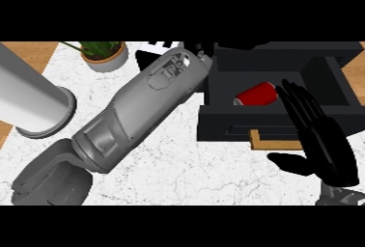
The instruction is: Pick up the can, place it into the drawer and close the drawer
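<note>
Head view: the glossy red can lies on its side inside the open matte-black drawer, right of centre. The right hand, flat with fingers straight, stands before it. The left hand, upper centre, is mostly hidden behind its grey forearm; I cannot tell its fingers' state.

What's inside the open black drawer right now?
A red metal can lies on its side inside the open black drawer. The right hand, fingers straight, covers the drawer's right part.
</note>
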